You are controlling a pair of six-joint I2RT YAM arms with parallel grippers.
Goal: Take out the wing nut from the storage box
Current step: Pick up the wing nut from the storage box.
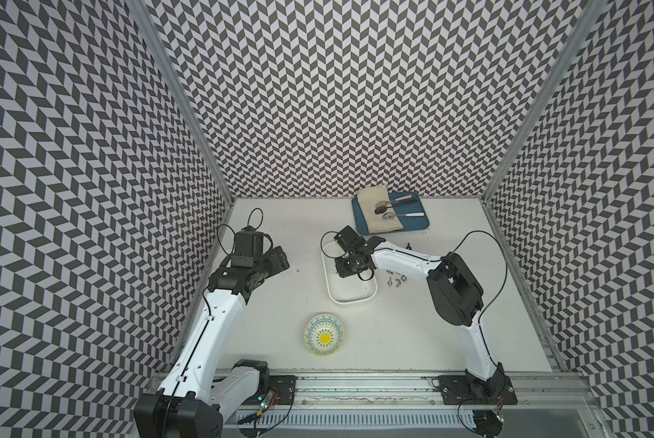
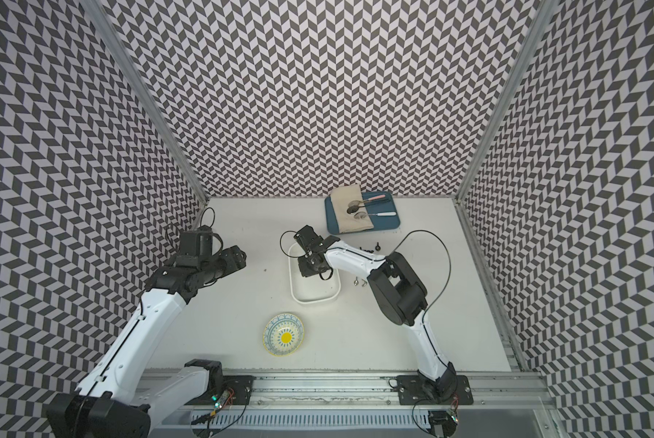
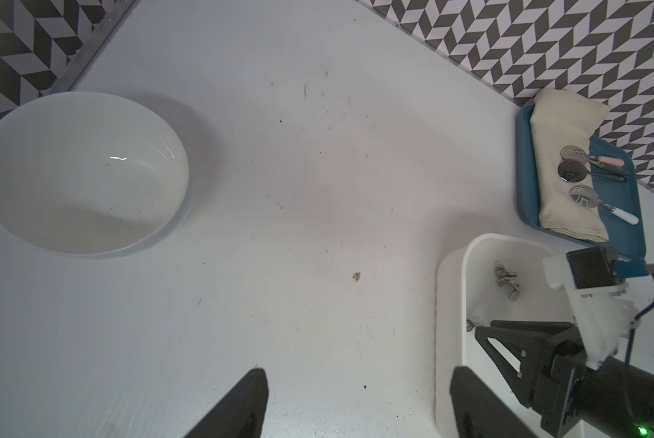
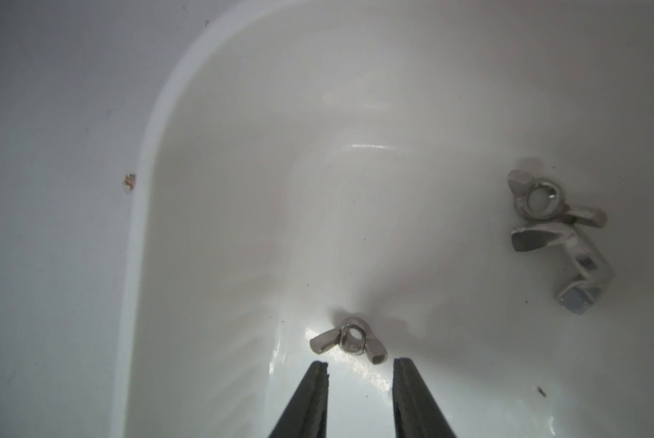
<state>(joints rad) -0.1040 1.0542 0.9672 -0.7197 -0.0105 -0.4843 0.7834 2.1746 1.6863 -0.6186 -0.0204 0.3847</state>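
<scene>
The right pincer [image 4: 360,363] hung released inside the box [image 4: 144,182]. Its two tips stood apart with a bare gap between them and nothing gripped. The nut [image 4: 350,339] lay flat on the box floor just ahead of those tips, in line with the gap, hole upward. Whether a wing touched a tip could not be told. Further ahead and off to one side, well clear of the pincer, other nuts [image 4: 556,231] lay tangled together on the same floor. In both top views the right pincer pointed down into the box. Behind it, beside its arm, loose nuts [image 1: 396,285] sat on the table [image 1: 272,322] outside the box. The left pincer [image 3: 357,369] was released too, its tips wide apart over the table, empty, well away from the box. A white bowl [image 3: 82,170] stood ahead of it, off to one side.
</scene>
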